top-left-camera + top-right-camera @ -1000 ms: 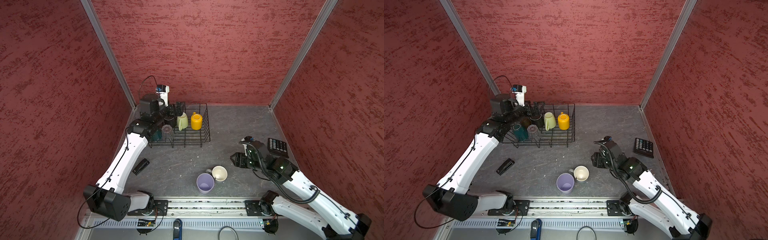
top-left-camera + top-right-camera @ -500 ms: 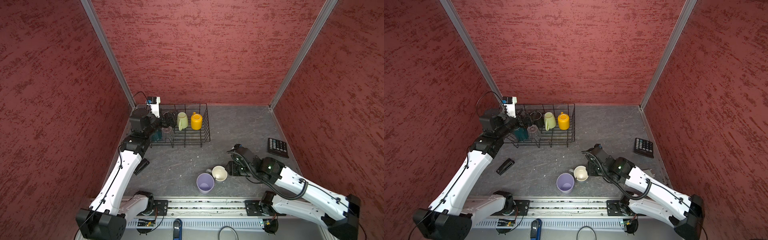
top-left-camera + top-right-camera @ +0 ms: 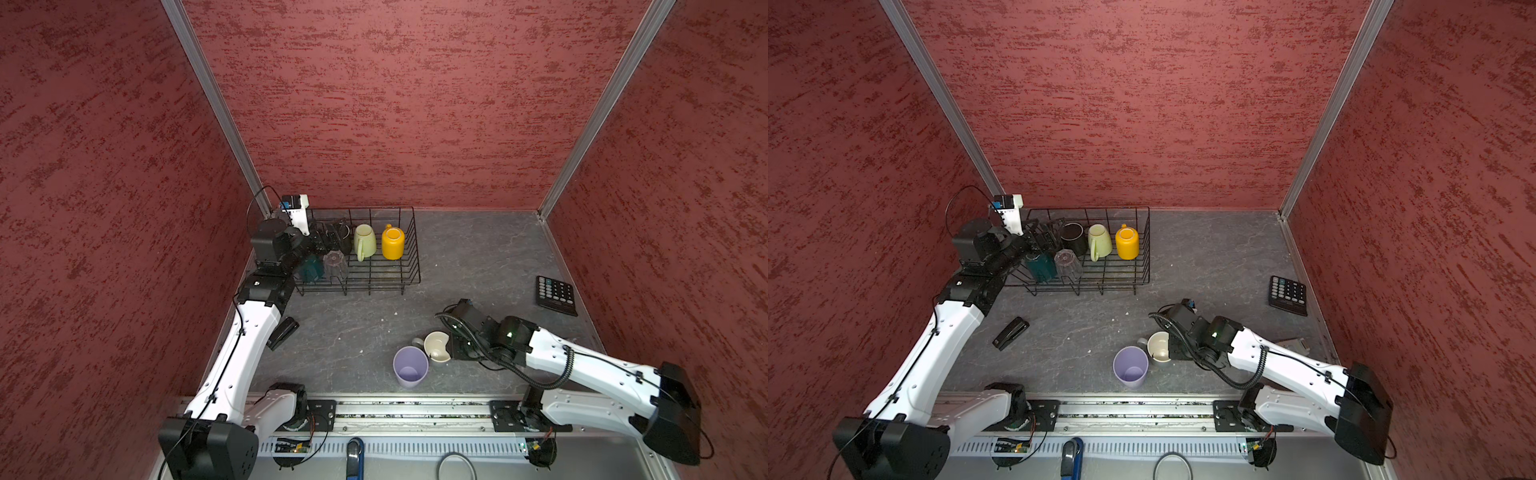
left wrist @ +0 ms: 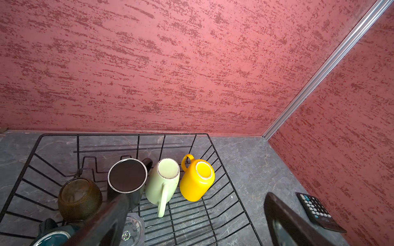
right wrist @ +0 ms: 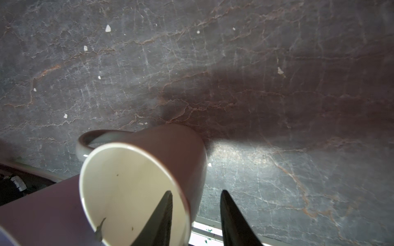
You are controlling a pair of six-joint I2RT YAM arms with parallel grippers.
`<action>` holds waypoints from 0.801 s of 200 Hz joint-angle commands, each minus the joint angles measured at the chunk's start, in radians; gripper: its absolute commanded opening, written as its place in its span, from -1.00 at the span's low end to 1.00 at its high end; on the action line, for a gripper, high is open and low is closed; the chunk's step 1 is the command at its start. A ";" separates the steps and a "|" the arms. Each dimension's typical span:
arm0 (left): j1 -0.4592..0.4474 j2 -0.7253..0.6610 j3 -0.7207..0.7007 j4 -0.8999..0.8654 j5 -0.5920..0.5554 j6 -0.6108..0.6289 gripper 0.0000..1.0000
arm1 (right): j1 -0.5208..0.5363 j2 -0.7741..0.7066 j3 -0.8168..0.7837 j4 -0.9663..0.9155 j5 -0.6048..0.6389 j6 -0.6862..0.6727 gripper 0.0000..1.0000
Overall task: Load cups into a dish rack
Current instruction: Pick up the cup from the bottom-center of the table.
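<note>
The black wire dish rack (image 3: 415, 249) (image 3: 1148, 249) (image 4: 136, 134) stands at the back left. In it, upside down, are a yellow mug (image 3: 392, 242) (image 4: 197, 179), a pale green mug (image 3: 365, 243) (image 4: 164, 181), a black mug (image 3: 1073, 237) (image 4: 127, 175), an amber tumbler (image 4: 80, 198), a teal mug (image 3: 311, 268) and a clear glass (image 3: 336, 262). My left gripper (image 3: 328, 239) (image 4: 196, 197) hovers open over the rack's left end, holding nothing. A grey mug (image 3: 436, 345) (image 5: 170, 149) stands upright beside an upright lilac tumbler (image 3: 410, 368) (image 5: 42, 208) near the front. My right gripper (image 3: 451, 347) (image 5: 195, 191) straddles the mug's wall, one finger inside, the outer finger a gap away.
A black calculator (image 3: 556, 295) (image 4: 317, 210) lies by the right wall. A black stapler (image 3: 282, 332) lies by my left arm. The metal rail (image 3: 415, 411) runs along the front edge just in front of the lilac tumbler. Red walls close in three sides.
My right arm has swung left and down to the grey mug, its jaws narrowing around the mug's wall. My left arm has drawn back toward the rack's left end, still open.
</note>
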 commanded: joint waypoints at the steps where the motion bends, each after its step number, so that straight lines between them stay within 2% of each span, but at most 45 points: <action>1: 0.012 -0.034 -0.023 0.048 0.020 -0.025 0.99 | 0.007 0.034 -0.009 0.061 0.057 0.044 -0.29; 85: 0.061 -0.048 -0.043 0.055 0.038 -0.076 0.99 | 0.006 0.130 0.021 0.081 0.133 0.030 -0.67; 130: 0.067 -0.052 -0.063 0.092 0.079 -0.076 0.99 | -0.002 0.116 0.038 0.027 0.160 0.014 -1.00; 160: 0.067 -0.057 -0.081 0.121 0.098 -0.074 1.00 | -0.025 0.075 0.055 0.005 0.164 -0.007 -1.00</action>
